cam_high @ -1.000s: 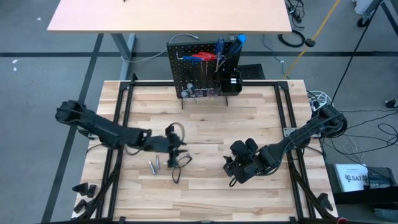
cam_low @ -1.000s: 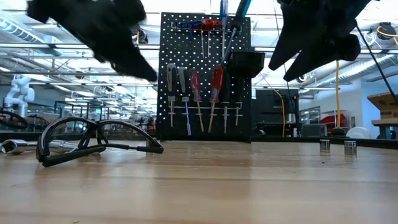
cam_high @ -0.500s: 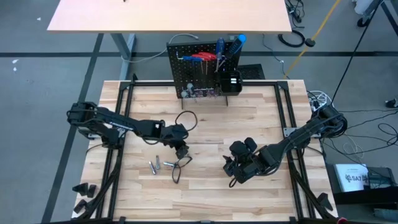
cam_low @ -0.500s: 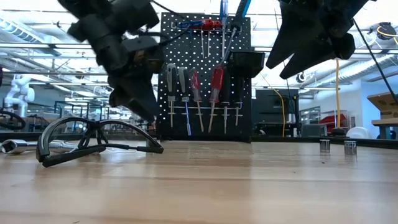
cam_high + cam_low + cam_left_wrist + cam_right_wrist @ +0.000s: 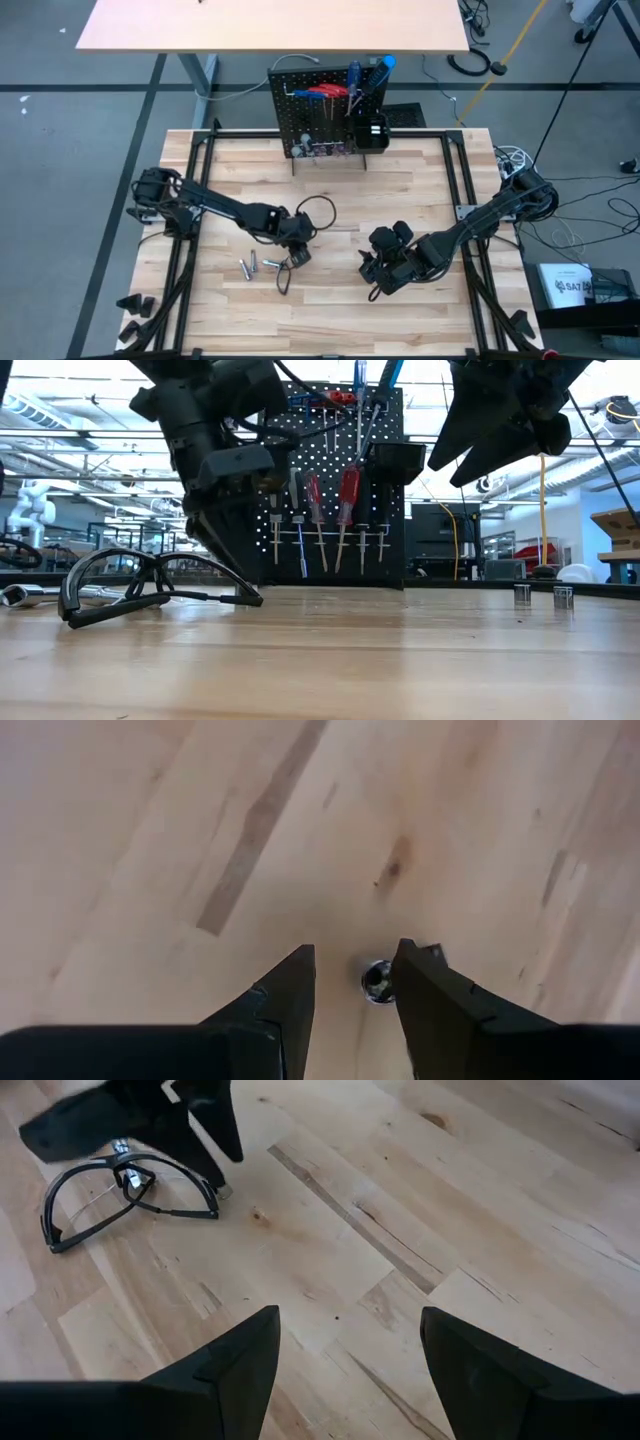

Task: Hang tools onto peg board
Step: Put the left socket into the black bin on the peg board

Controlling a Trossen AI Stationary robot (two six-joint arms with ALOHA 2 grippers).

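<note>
The black peg board [image 5: 325,112] stands upright at the table's far edge and carries red and blue screwdrivers [image 5: 332,495] on its hooks. A small silver bit [image 5: 377,982] lies on the table. My left gripper [image 5: 352,955] is open a little and points down, with the bit between its fingers, close to one finger. Three more silver bits [image 5: 256,265] and black glasses [image 5: 288,268] lie just beside it. My right gripper [image 5: 347,1325] is open and empty, above the table right of centre [image 5: 380,272]. My left gripper comes from above, pointing down, with one finger [image 5: 415,975] right beside the small silver bit's edge [image 5: 372,982]. The bit lies on the table. I cannot tell whether the finger touches it.
A black cable loop [image 5: 320,210] hangs from my left wrist. Two small silver bits [image 5: 540,596] stand on the table at the right in the low view. Bare wood lies between the grippers and the peg board. A black frame [image 5: 455,180] runs along the table's sides.
My left gripper has gone down, to just beside the glasses and over the small bit. The glasses and the bits have stayed where they were.
</note>
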